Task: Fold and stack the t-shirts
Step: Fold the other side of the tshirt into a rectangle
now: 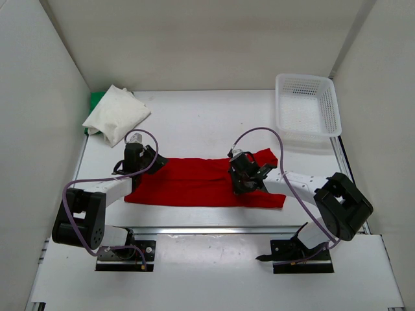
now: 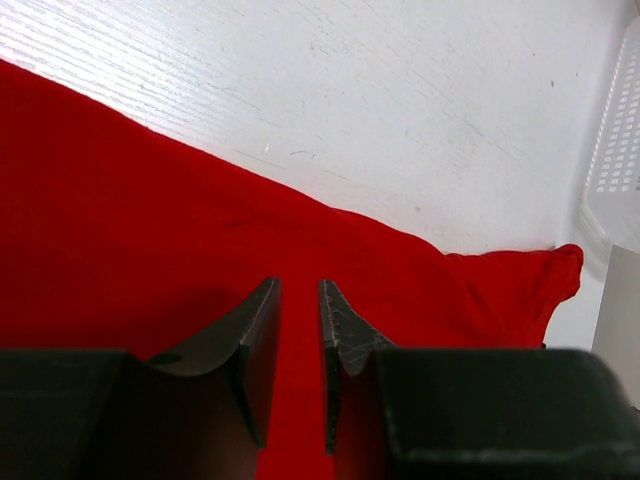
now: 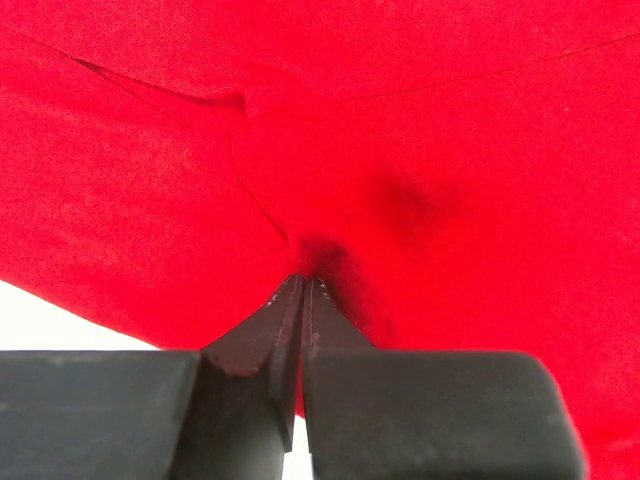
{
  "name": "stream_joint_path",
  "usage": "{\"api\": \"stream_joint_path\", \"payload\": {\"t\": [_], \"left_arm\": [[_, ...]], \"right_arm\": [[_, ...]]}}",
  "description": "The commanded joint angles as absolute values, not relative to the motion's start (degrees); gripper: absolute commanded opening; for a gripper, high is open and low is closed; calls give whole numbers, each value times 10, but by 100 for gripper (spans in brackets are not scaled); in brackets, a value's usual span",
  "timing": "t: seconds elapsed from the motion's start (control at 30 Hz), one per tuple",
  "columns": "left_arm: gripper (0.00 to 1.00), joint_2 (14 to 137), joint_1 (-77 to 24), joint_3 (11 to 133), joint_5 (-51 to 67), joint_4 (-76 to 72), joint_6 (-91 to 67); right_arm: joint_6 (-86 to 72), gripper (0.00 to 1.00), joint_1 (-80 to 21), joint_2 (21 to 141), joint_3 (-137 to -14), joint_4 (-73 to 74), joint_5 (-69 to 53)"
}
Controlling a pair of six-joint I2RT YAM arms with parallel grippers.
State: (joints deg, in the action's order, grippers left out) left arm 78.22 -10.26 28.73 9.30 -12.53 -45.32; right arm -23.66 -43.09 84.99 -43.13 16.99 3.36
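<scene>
A white table (image 1: 194, 123) with a fine wood grain lies under the left gripper (image 1: 157, 162) and the right gripper (image 1: 245, 176). Beyond both of them, on the far side, stands a plain white back wall (image 1: 194, 39). To the left of the left gripper there is a white side wall (image 1: 32, 97), and to the right of the right gripper a second side wall (image 1: 389, 78). On the near side of the grippers a metal rail (image 1: 214, 230) runs along the table edge, then a white board (image 1: 207, 282). The light is soft and even, with weak shadows

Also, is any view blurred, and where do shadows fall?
Top external: even, sharp, faint shadow below the basket. Left wrist: red t-shirt crisp, shadow beside the left gripper. Right wrist: slightly soft, dark patch near the right gripper.
</scene>
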Motion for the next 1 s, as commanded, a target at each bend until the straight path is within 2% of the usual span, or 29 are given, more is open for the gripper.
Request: {"api": "stream_joint_path", "payload": {"t": [0.0, 0.2, 0.43, 0.57, 0.63, 0.77, 0.9, 0.97], "left_arm": [[33, 771, -106, 287, 104, -139, -454], [33, 765, -106, 289, 107, -139, -458], [33, 752, -93, 283, 120, -134, -457], [33, 746, -84, 275, 125, -131, -458], [33, 744, -81, 277, 128, -130, -459], [33, 744, -93, 279, 115, -131, -454], [34, 770, -127, 294, 97, -143, -468], [33, 797, -138, 317, 91, -146, -474]], "right_arm": [[-234, 0, -439, 841, -467, 184, 54], [-242, 0, -418, 817, -476, 211, -46], [-258, 0, -415, 845, -473, 208, -123], [-257, 14, -414, 829, -462, 195, -158], [-245, 25, -403, 817, -474, 209, -170], [-241, 28, -344, 758, -458, 212, -149], [-272, 2, -185, 693, -383, 93, -173], [-307, 0, -101, 690, -344, 9, -184]]}}
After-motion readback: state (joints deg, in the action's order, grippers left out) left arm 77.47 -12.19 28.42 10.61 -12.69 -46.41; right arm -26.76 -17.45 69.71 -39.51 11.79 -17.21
